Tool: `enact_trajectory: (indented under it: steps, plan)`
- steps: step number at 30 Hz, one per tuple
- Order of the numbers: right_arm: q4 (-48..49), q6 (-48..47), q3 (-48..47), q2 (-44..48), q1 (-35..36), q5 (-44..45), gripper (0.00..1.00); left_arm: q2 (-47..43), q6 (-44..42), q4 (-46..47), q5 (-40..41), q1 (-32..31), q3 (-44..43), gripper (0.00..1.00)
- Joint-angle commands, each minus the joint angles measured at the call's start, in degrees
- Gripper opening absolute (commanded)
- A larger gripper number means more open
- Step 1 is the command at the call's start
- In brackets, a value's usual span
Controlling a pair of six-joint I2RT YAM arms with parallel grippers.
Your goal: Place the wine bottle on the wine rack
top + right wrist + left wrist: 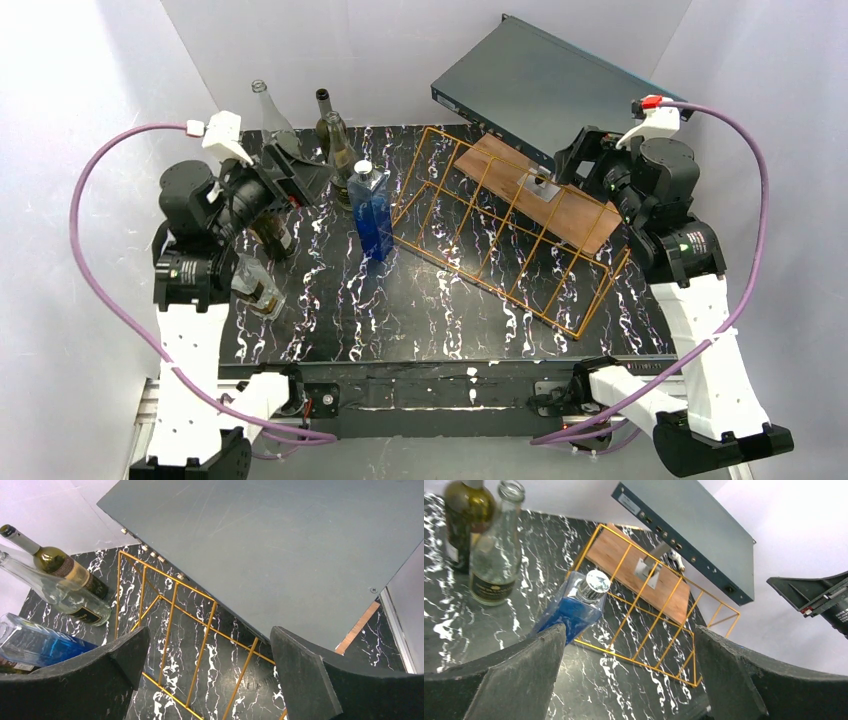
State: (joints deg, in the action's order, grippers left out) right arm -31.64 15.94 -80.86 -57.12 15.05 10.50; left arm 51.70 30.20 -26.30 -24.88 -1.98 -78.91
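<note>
Left claw [629, 640]: spread, empty
Right claw [210, 635]: spread, above orange-gold wire wine rack [500, 235]
Olive-green glass wine bottle [52, 560]: upright, near rack

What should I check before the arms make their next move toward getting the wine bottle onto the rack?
1. Left hand open and empty: ok.
2. Right hand open and empty: ok.
3. Wine rack slots free of bottles: ok.
4. Green wine bottle upright: ok. Room to grip it beside the clear bottle: cannot tell.
5. Path to the rack: not ok, the blue bottle stands upright between the left hand and the rack.
6. Grey box overhangs the rack's far edge: not ok, it may crowd placement.
</note>
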Motion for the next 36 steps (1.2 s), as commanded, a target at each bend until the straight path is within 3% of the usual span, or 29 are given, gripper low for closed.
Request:
enact_trajectory:
  steps: [1, 9, 15, 18, 23, 31, 36]
  plan:
    - [2.7, -0.2, 1.1, 2.0, -0.2, -2.7, 1.0, 3.1, 1.3, -0.6, -9.9, 0.3, 0.5, 0.99]
    - [9.1, 5.6, 3.8, 0.8, -0.2, -20.2, 1.0, 4.5, -2.1, -1.4, -12.8, -1.6, 5.4, 0.99]
    - [10.4, 10.8, 3.6, -4.9, 0.7, -29.9, 1.0, 5.1, -13.3, -6.0, 3.2, -13.3, 7.2, 0.99]
    - [13.0, 12.4, 5.9, -5.7, 7.7, -27.7, 1.0, 4.1, -17.1, -3.4, 10.8, -19.9, 10.9, 0.99]
    - [13.2, 11.4, 8.2, -7.4, 18.8, -20.5, 1.0, -1.6, -23.1, 11.4, 14.7, -25.4, 23.2, 0.99]
    - [14.1, 11.3, 10.5, -7.4, 22.3, -17.5, 1.0, 4.7, -24.8, 15.3, 26.8, -25.5, 24.0, 0.99]
    - [15.9, 11.0, 13.7, -4.7, 22.6, -17.6, 1.0, 9.3, -27.3, 21.7, 28.2, -24.5, 24.9, 0.99]
